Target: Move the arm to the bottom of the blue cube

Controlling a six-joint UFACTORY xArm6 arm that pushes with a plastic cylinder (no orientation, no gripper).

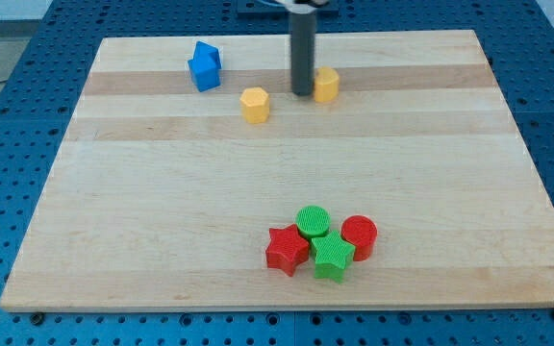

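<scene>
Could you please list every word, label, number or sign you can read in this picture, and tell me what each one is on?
None: no readable text, number or sign shows anywhere.
Blocks: the blue cube, both yellow blocks, and the red and green cluster have plain faces.
Wooden board: bare grain only.
Rod: plain dark surface down to my tip, which sits right of the blue cube.

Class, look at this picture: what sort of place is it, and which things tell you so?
Probably a robotics lab bench. A wooden board lies on a blue perforated table, small coloured blocks like the blue cube are scattered on it, and my tip stands beside a yellow block.
</scene>
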